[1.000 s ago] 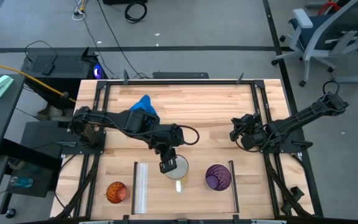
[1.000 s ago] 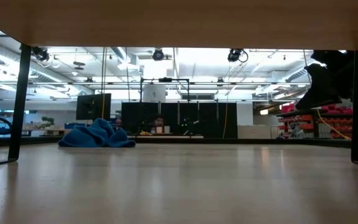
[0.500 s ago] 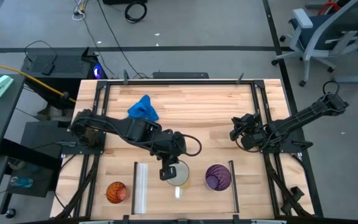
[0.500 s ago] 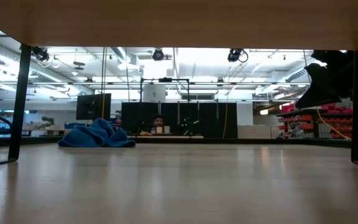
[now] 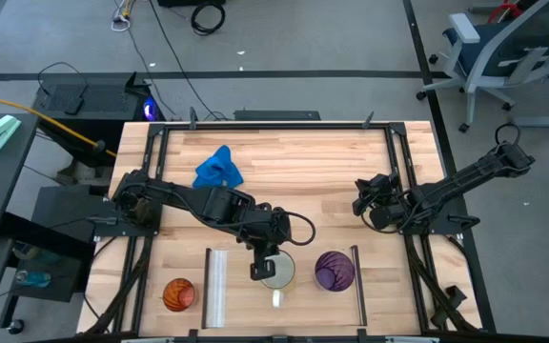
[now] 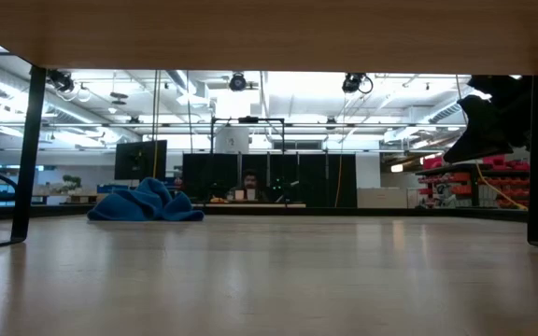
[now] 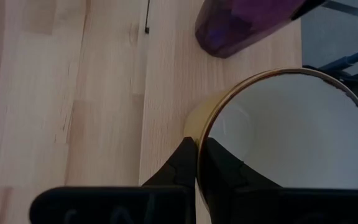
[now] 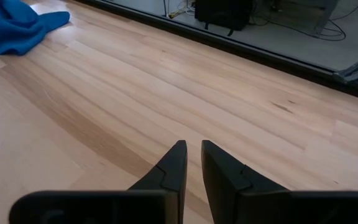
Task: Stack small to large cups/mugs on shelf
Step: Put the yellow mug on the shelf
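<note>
My left gripper is shut on the white mug, over the light-wood shelf, between its silver rail and its thin dark rail. The purple tumbler stands on the shelf just right of the mug and also shows in the left wrist view. The orange cup stands on the table left of the silver rail. My right gripper waits at the table's right side, its fingers close together and empty. My left gripper pinches the mug's rim on its left side, one finger outside the wall and the other finger inside. The fingers come from above, pointing down. The mug's mouth faces up. Whether its base rests on the shelf I cannot tell.
A crumpled blue cloth lies a little left of the table's centre, toward the far edge, and shows in the low view. Black frame rails run along the table's sides. Bare wood lies between the cloth and my right arm.
My left gripper has moved toward the table's near edge, carrying the mug along the shelf to a spot beside the purple tumbler. The mug has stayed mouth up.
</note>
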`<state>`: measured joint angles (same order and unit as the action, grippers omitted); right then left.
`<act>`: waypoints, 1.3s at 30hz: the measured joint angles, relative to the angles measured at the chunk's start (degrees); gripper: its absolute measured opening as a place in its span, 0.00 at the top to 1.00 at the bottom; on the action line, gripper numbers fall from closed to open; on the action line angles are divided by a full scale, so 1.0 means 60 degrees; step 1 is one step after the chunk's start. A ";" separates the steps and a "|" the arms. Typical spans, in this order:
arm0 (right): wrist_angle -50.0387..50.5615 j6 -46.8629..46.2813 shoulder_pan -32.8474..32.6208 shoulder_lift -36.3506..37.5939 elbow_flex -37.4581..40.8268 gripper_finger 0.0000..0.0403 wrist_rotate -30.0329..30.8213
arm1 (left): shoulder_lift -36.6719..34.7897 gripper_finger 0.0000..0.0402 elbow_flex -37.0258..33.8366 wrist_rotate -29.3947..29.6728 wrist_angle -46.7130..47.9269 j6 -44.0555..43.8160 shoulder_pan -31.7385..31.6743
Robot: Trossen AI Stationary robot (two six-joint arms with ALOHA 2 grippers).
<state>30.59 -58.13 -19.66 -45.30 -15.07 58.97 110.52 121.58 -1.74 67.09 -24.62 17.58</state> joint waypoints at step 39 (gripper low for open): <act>0.0000 0.0153 0.0002 0.0004 0.0000 0.86 -0.0020 | -0.0005 0.79 0.0000 0.0007 -0.0219 0.0006 0.0047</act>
<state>30.59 -57.21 -19.65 -45.28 -15.07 58.85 110.49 121.58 -1.69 65.78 -24.58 17.87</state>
